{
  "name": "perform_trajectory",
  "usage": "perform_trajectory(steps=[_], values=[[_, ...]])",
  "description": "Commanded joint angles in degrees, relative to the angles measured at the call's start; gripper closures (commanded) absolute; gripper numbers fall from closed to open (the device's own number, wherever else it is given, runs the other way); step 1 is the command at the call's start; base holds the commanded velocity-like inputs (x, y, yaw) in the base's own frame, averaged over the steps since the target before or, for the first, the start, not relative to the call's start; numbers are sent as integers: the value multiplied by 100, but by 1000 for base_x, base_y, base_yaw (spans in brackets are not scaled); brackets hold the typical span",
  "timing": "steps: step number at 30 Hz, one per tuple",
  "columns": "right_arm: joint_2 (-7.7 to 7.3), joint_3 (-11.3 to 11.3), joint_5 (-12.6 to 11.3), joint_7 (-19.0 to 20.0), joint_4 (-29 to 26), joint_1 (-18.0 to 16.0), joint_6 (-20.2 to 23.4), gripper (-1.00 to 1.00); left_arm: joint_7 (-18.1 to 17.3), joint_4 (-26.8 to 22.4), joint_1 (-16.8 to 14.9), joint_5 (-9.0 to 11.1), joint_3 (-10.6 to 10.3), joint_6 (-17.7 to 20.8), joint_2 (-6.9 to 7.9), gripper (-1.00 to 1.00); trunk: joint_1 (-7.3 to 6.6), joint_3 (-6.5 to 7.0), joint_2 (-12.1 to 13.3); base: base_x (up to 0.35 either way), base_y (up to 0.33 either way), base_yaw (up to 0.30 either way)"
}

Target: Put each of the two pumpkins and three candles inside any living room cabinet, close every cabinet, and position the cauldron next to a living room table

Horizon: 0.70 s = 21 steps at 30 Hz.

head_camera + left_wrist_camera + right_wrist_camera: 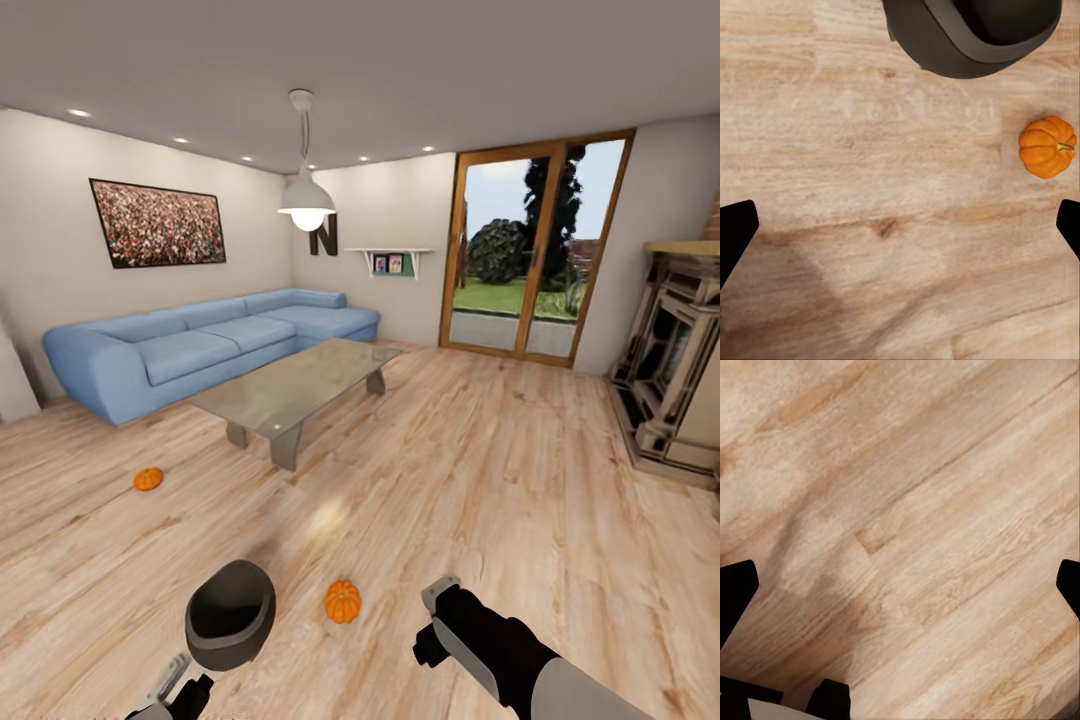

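standing in the living room, both arms low over bare wood floor [480, 470]. nearer pumpkin [342, 601] on the floor just ahead, just beside the cauldron [230, 612] — apart, not touching; same pair seen from the left wrist, pumpkin [1048, 146] and cauldron [971, 34]. second pumpkin [148, 479] farther off, near the table [300, 385] and sofa [200, 345]. left gripper [900, 229] spread wide, empty, over bare boards; right gripper [900, 585] likewise wide and empty. likely step: picking up the nearer pumpkin. best done by centring the wide fingers over its ribs, coming straight down — clear of the cauldron rim — and closing gently, since round fruit may roll.
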Motion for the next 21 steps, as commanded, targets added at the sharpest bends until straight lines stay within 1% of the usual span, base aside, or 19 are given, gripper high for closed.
perform_trajectory(steps=[1,4,9,13,19,21], values=[[-9,36,-61,-52,-13,-6,12,-100,4,12,-9,38,-48,-1,-2,-100,0,1,-3,0,-139,213],[-8,38,-61,-50,-13,-6,11,-100,4,13,-9,34,-48,-1,-2,-100,0,20,-3,26,-210,213],[-11,39,-62,-51,-13,-6,12,-100,4,13,-9,32,-48,-1,1,-100,0,52,-3,137,-303,205],[-10,39,-62,-51,-13,-6,12,-100,4,13,-9,32,-48,-1,0,-100,0,62,-3,169,-312,80],[-9,39,-59,-52,-13,-6,12,-100,4,13,-9,32,-48,-1,0,-100,0,63,-3,175,-309,242],[-8,39,-58,-52,-13,-6,12,-100,4,13,-9,33,-48,-1,-2,-100,0,63,-3,158,-190,269]])
